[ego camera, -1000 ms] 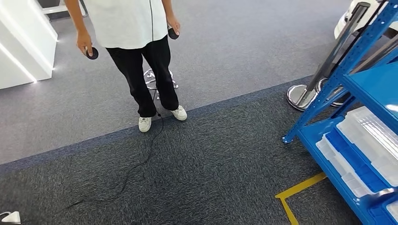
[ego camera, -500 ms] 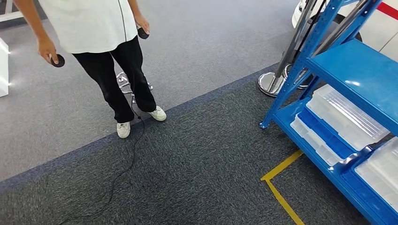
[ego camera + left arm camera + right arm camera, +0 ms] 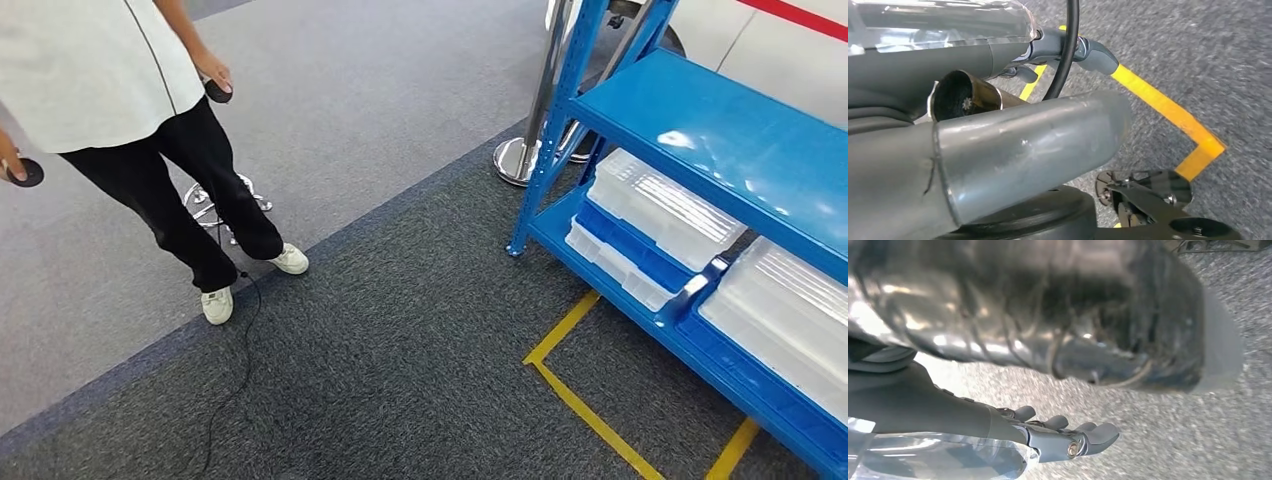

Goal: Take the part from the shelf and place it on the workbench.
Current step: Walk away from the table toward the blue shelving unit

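Fingers [image 3: 1058,422] of right hand [image 3: 1048,437] extended, empty; left hand's [image 3: 1068,50] grip unclear.

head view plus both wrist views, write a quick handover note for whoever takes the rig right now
Left hand: hanging above the floor, holds nothing that I can see.
Right hand: fingers straight, empty, above the carpet.
Blue shelf stands on the right; clear bins sit on its lower level. The part itself cannot be picked out. A person stands on the left.
Done: nothing taken yet.
Left: close in on the shelf, grasp the part, carry it to the workbench.
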### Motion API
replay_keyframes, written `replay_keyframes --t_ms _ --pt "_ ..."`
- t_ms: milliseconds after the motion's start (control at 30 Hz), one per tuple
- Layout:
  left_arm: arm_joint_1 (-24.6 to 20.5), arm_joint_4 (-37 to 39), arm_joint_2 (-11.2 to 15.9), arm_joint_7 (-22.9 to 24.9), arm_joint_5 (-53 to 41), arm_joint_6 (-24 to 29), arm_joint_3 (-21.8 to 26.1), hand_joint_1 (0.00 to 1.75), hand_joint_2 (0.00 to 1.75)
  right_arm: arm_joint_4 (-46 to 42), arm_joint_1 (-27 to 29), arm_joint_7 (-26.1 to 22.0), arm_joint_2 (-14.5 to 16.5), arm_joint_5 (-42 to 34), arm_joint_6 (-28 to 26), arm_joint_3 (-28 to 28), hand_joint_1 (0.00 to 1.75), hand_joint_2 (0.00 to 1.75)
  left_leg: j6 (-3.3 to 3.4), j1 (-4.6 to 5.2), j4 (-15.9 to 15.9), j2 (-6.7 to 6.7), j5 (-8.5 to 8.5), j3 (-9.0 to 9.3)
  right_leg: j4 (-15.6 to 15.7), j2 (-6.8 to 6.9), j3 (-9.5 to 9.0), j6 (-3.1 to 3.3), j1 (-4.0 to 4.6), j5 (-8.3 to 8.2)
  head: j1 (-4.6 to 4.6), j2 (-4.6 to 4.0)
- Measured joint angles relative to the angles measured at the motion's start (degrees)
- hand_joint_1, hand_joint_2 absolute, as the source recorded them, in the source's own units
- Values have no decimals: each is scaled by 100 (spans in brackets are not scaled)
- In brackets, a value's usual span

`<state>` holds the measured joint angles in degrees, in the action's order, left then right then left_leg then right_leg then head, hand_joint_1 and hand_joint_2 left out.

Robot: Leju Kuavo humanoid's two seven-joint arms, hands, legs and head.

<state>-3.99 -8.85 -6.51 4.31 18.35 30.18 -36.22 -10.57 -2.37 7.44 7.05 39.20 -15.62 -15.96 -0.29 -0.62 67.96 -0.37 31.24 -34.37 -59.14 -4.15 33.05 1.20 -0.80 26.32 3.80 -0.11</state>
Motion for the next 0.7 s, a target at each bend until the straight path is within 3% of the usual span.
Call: replay_keyframes --t_ms 67,133,200,267,333,400,433,467,533,600,633,700 --pt "1 5 5 8 -5 -1 -4 0 0 -1 -8 2 5 -1 1 -3 0 0 44 -10 -679 -292 -283 277 -29 -148 29 -39 -1 -4 1 0" --pt "-4 10 11 20 -10 -3 -10 0 0 -1 -10 3 9 -1 1 -7 0 0 77 -1 -927 -460 -307 365 -38 -278 85 -122 -24 -30 1 0" --pt "-17 11 10 25 -10 -3 -13 0 0 1 13 3 9 -1 0 -13 0 0 128 1 -988 -342 -346 386 -24 -375 123 -208 -48 -61 3 0" --pt "-20 11 7 25 -13 -3 -14 0 0 2 25 4 8 -1 -1 -27 0 0 212 -21 -1072 -185 -408 408 -213 -157 226 -245 -22 76 19 0" --pt "-9 11 4 25 -14 -4 -15 0 0 2 13 5 8 -1 -1 -40 0 0 264 -17 -1110 -2 -433 406 -841 206 530 -262 -3 439 38 0" --pt "11 11 5 26 -13 -4 -15 0 0 2 7 6 9 -1 0 -45 0 0 273 -1 -1107 190 -428 393 -1498 341 838 -298 -24 698 42 0" --pt "15 11 5 27 -13 -5 -15 0 0 2 11 7 9 -1 0 -47 0 0 269 2 -1104 277 -422 391 -1584 367 864 -315 -38 681 42 0" --pt "11 11 5 27 -14 -8 -15 0 0 2 17 7 9 -2 1 -49 0 0 259 2 -1099 354 -415 394 -1422 400 758 -326 -49 554 43 0" --pt "1 11 -1 32 -16 -16 -15 0 0 1 21 9 7 -3 1 -54 0 0 220 3 -1079 489 -385 414 -627 594 304 -317 -51 216 44 0" --pt "-4 11 -4 46 -18 -23 -16 0 0 0 9 13 5 -3 1 -56 0 0 153 26 -1050 595 -344 433 -59 784 1 -263 -20 59 39 0" --pt "-8 11 -4 55 -19 -26 -16 0 0 0 8 20 5 -3 2 -57 0 0 117 38 -1043 642 -331 445 8 811 -20 -231 0 67 37 0" --pt "-24 11 -7 64 -19 -31 -17 0 0 1 21 47 5 -3 8 -59 0 0 42 35 -1047 707 -313 477 18 686 -10 -163 4 44 36 0"
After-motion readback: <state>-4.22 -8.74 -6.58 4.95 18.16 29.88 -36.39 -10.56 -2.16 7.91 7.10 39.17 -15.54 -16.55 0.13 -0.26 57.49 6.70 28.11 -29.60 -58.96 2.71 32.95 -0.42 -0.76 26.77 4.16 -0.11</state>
